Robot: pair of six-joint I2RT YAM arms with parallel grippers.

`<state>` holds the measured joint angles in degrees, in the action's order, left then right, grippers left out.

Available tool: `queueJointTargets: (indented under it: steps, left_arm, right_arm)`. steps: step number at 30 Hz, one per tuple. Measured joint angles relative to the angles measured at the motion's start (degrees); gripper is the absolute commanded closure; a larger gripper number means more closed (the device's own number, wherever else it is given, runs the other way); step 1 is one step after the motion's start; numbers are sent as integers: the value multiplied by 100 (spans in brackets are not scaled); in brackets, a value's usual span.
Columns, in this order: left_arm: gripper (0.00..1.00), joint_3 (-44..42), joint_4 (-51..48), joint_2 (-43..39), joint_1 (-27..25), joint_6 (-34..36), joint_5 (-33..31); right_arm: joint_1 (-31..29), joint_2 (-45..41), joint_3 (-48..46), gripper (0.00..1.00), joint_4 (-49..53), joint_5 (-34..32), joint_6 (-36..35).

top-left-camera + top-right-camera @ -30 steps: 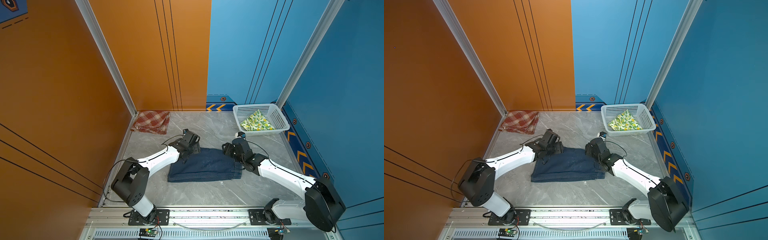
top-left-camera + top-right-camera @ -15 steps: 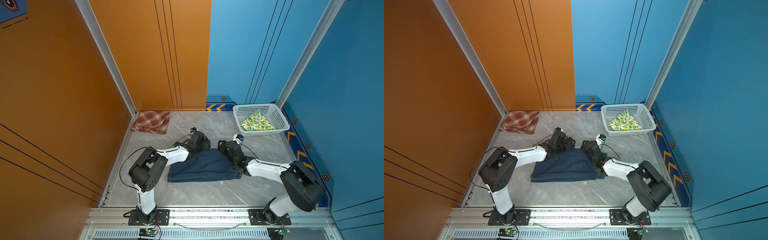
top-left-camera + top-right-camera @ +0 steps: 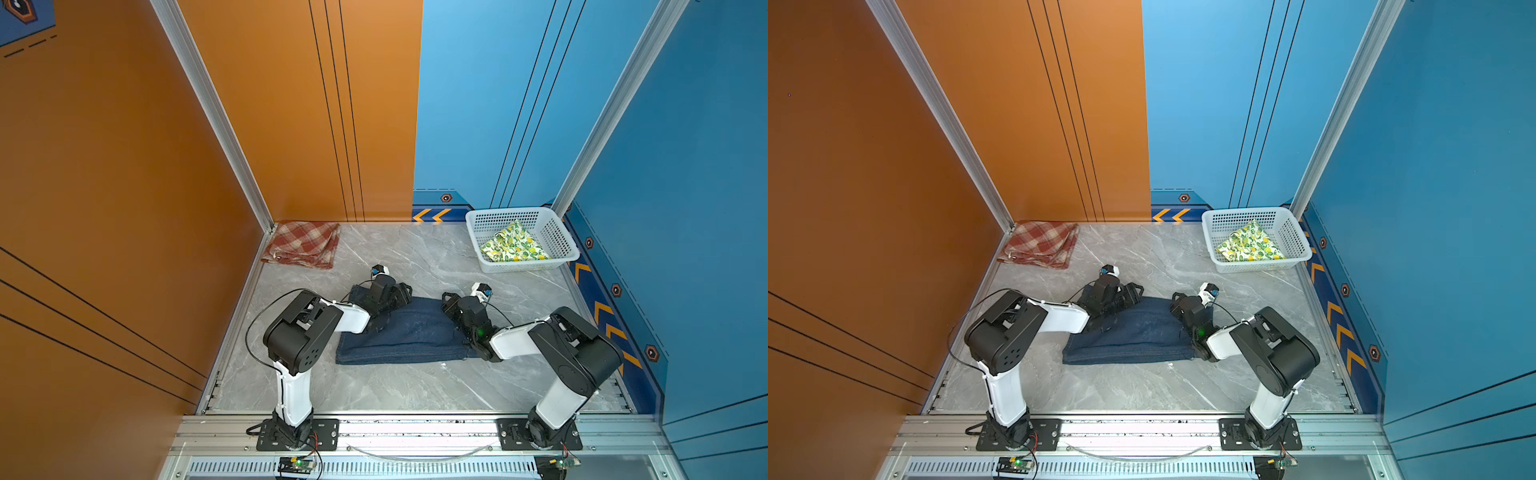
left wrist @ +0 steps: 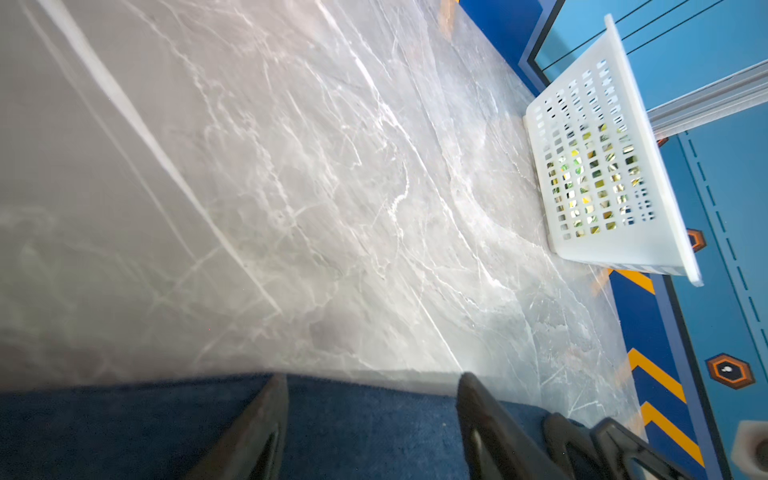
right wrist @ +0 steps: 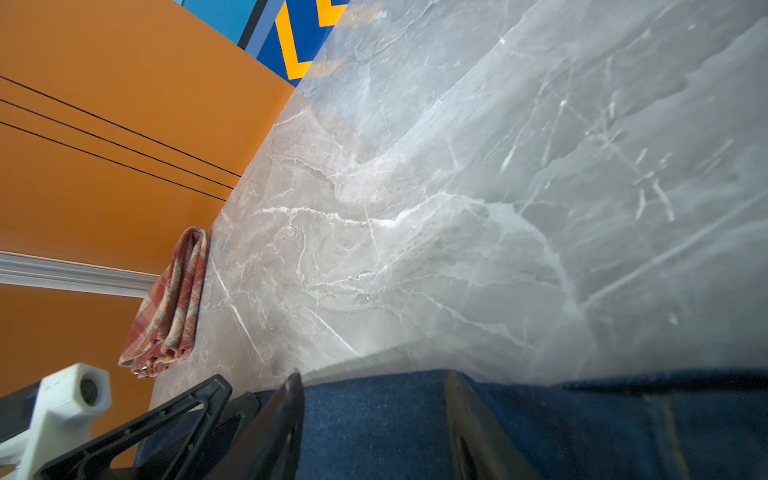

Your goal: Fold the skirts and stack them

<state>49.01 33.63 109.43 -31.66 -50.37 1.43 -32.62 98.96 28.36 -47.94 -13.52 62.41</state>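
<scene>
Denim skirt [image 3: 399,332] lies flat in the middle of the table [image 3: 419,262], apparently folded once. The plaid skirt [image 3: 301,248] sits folded in the far left corner, and the lemon skirt [image 3: 513,247] lies in the basket [image 3: 505,211] at the far right corner. Left pincer [image 4: 370,378] and right pincer [image 5: 374,374] stand open astride its far edge. The next move likely calls for closing there together, then folding toward the near edge.

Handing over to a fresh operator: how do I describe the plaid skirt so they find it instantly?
Follow the orange wall to the far left corner of the marble table. The plaid skirt lies folded there. It alone is red-and-cream checked; the denim skirt lies mid-table and the lemon-print skirt sits in the white basket.
</scene>
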Motion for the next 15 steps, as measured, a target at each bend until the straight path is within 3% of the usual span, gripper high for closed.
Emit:
queueJointTargets:
  steps: [9,15]
  left_arm:
    - [36,-151,527,140,627,190,634]
    - [36,-223,608,138,1093,190,977]
  right_arm:
    - [391,361,-219,44,-984,568,-223]
    - [442,343,-223,43,-970,684,-361]
